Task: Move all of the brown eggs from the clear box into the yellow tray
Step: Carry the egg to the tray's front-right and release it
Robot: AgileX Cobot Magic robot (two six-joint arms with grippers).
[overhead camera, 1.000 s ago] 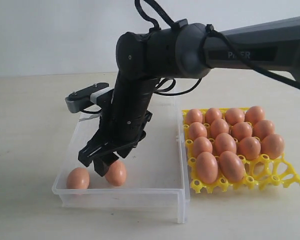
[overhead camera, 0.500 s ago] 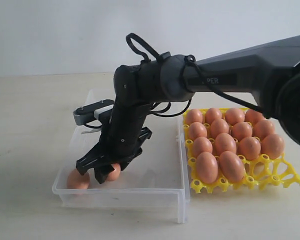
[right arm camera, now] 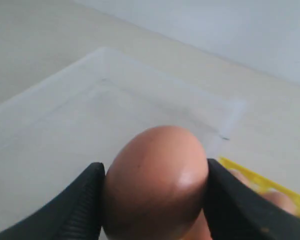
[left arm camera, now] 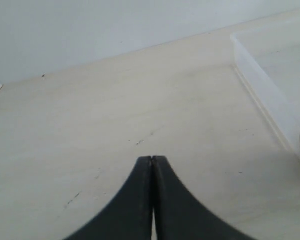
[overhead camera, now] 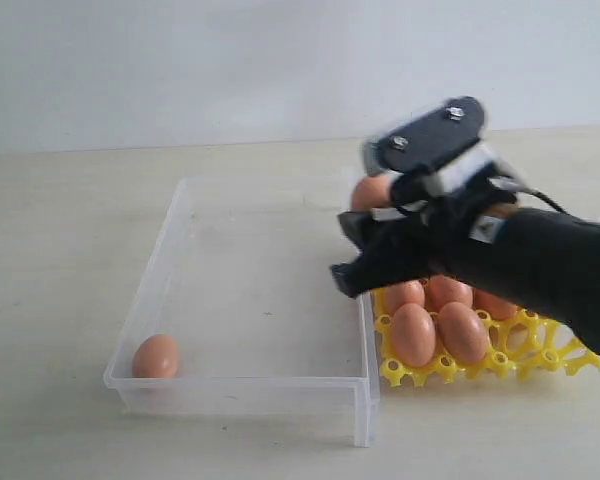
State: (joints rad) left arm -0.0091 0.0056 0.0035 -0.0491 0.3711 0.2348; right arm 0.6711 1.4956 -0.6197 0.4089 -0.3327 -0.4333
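Note:
My right gripper is shut on a brown egg, which is pinched between both black fingers. It hangs above the clear box's right wall, at the yellow tray's left edge. The held egg's top shows above the fingers. One brown egg lies in the box's front left corner. Several eggs sit in the tray, partly hidden by the arm. My left gripper is shut and empty over bare table beside the box. It is out of the exterior view.
The black right arm covers the tray's back rows. A grey wrist camera plate sticks up from it. Beige tabletop surrounds the box and tray, with a pale wall behind.
The right gripper went down into the box, closed on one of the two eggs, then lifted and carried it right to the tray's edge. One egg stays in the box.

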